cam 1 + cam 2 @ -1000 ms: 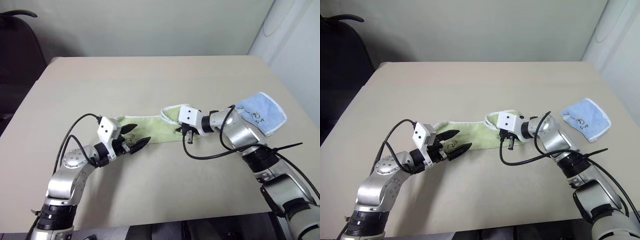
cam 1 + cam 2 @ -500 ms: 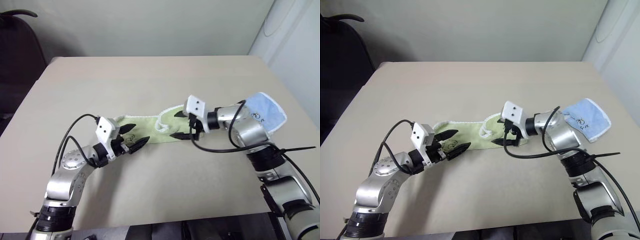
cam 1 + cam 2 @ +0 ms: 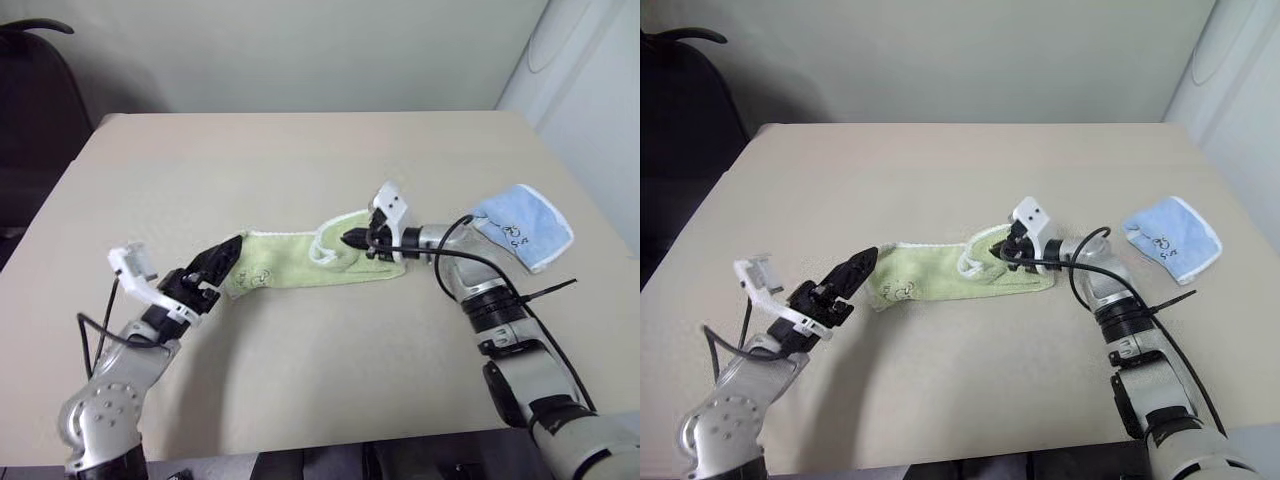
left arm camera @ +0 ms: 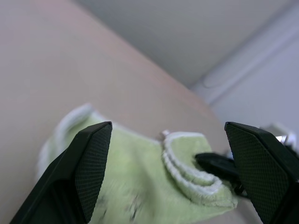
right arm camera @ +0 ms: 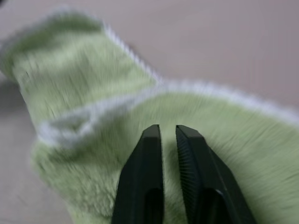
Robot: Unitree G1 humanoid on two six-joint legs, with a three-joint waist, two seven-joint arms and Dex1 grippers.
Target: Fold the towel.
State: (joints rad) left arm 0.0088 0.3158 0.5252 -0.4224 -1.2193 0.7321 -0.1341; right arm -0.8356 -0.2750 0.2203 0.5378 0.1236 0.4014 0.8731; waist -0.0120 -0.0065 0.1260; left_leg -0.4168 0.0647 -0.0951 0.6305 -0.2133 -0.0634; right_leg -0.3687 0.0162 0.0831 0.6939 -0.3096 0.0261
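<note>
The towel (image 3: 300, 258) lies flat near the middle of the table (image 3: 300, 160), a long light green strip running left to right, white stitched edging along its borders. Its right end is doubled back on itself, so a small flap with a curled white edge sits on top of the strip. A small dark embroidered mark shows near the left end.

Right gripper (image 3: 350, 239) sits at that folded flap, fingers nearly together — only a thin slit between them in the right wrist view, tips over the green terry just beside the white edging. Cannot tell whether any cloth is pinched between them.

Left gripper (image 3: 222, 255) is at the towel's left end, pointing toward it. Its fingers (image 4: 91, 161) stand wide apart in the left wrist view, holding nothing, the strip stretching away between them.

Light blue cloth (image 3: 522, 226) with white edging lies well apart, near the table's right edge. A dark chair (image 3: 30, 90) stands off the table's far left corner.
</note>
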